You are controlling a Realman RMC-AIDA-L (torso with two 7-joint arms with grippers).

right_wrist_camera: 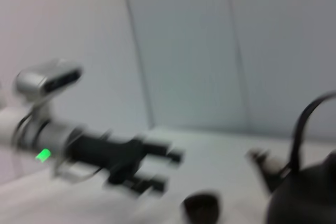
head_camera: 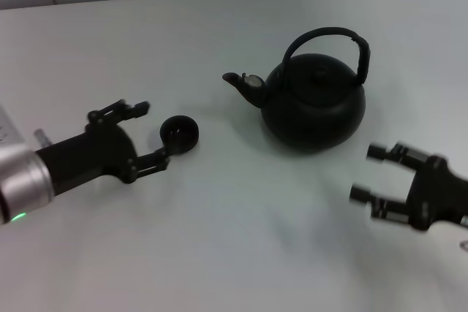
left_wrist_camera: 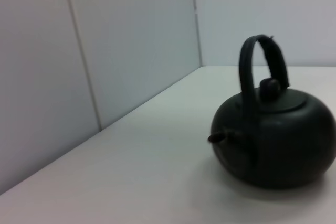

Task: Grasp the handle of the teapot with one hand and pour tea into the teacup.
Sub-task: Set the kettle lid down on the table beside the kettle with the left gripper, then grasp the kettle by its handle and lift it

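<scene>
On the white counter nothing of the pouring is happening yet: the teapot is sitting upright near the middle, lid on, its spout pointing toward the robot's left, and the handle is arching over it with nothing gripping it. The teacup is standing well apart from the teapot on the spout side, and whether it is holding any tea cannot be told from the head view. The left pincer is lying low beside the teacup with its fingers spread wide, one fingertip just beside or perhaps touching the cup's rim; it is clamping nothing. The right pincer is hovering near the teapot's lower right side, also wide and holding nothing, its fingers pointing roughly toward the pot but staying clear of it. By my reading the task is sitting at its very beginning: a pincer is yet to reach the handle, close round it, lift the pot, carry the spout over the teacup and tilt. The right pincer is looking better placed for that grasp, though which arm is meant cannot be settled.
</scene>
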